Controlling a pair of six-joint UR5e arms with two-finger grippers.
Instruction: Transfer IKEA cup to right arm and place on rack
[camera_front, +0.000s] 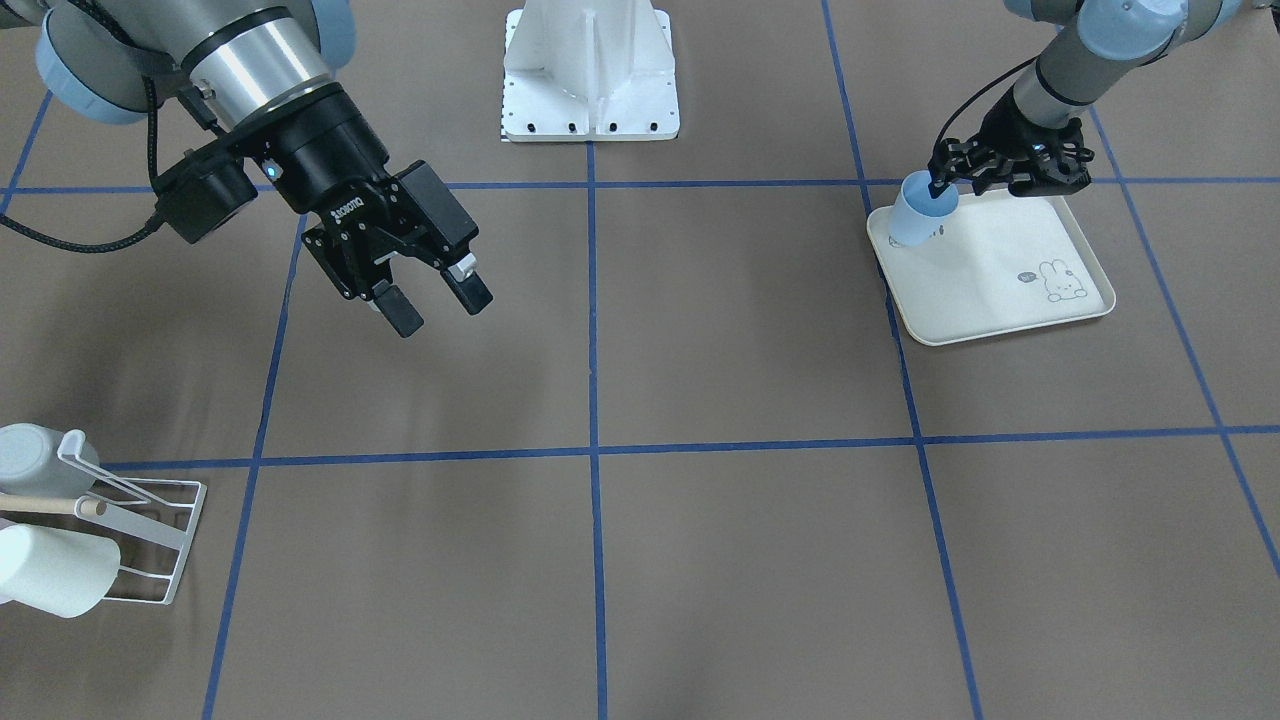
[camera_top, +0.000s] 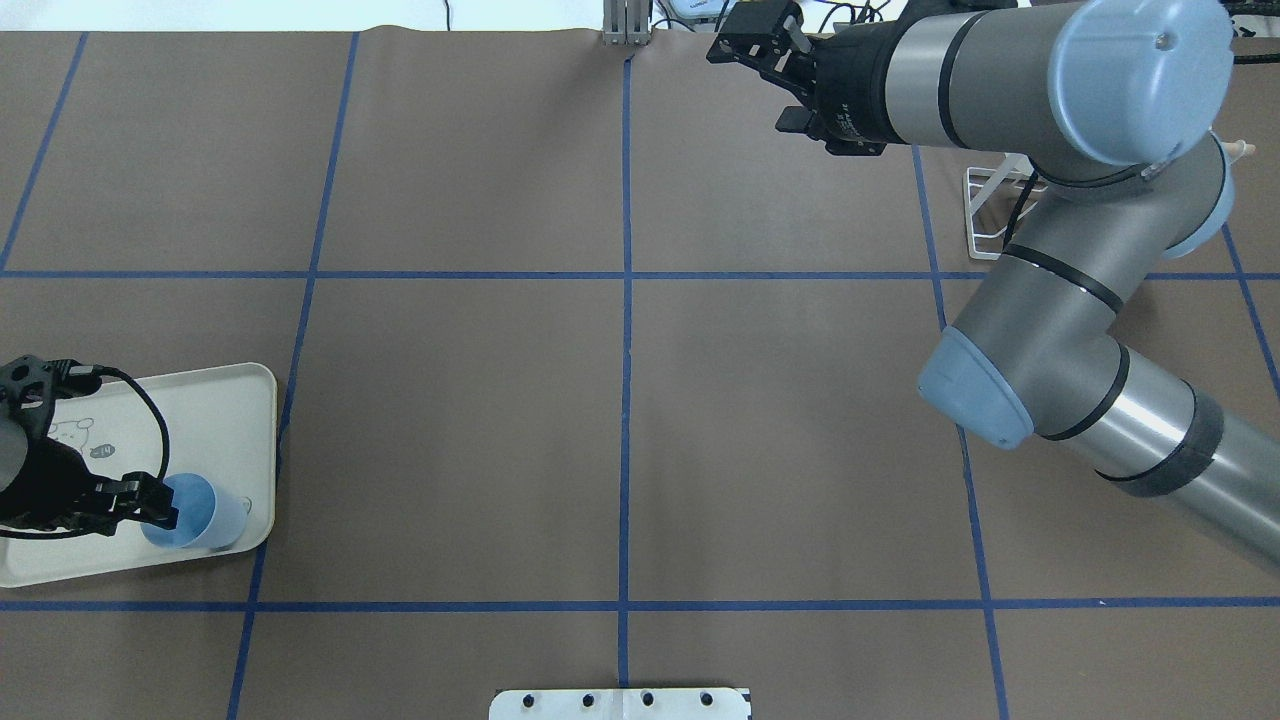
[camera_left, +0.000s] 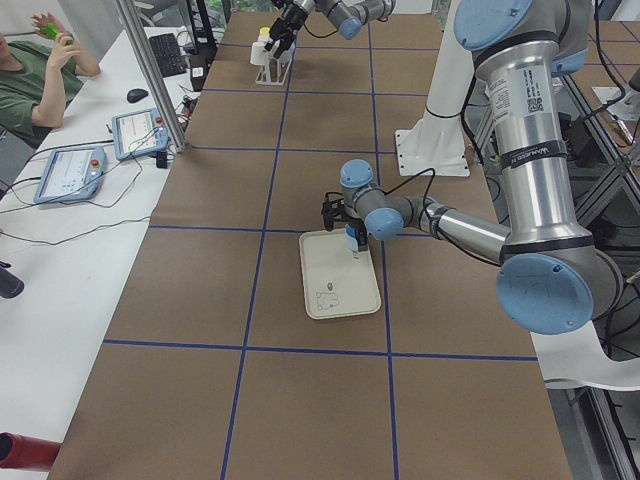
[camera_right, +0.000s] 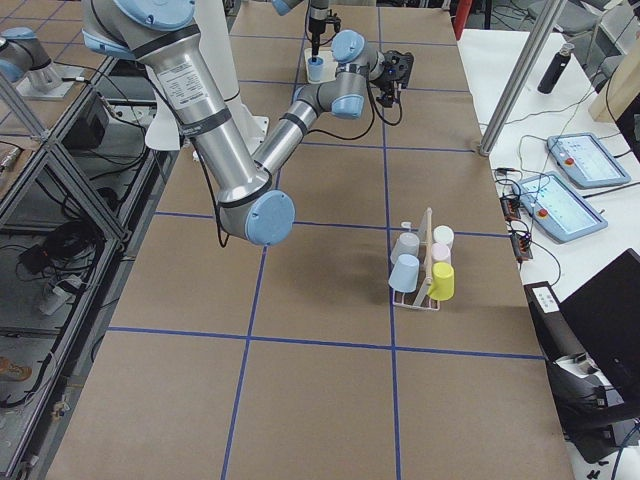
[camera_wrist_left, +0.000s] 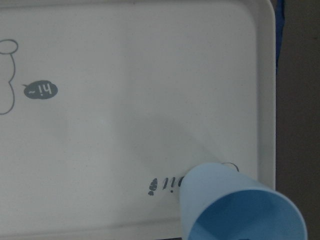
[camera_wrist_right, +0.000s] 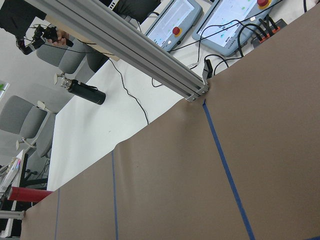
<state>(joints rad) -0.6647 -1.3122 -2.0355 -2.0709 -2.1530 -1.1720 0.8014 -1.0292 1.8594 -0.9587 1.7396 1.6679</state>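
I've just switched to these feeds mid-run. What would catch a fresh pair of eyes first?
The blue cup stands upright on the cream rabbit-print tray, at the right of the front-facing view, with the left gripper still open at its rim. At that view's upper left, the right gripper hangs open and empty above the table. The white wire rack at the lower left edge holds other cups.

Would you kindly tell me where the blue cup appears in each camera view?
Front-facing: blue cup, upper right.
Overhead: lower left.
Exterior left: centre.
Exterior right: top centre.
Left wrist: bottom right.
Right wrist: not in view.
Shared landmark: the tray beneath it.
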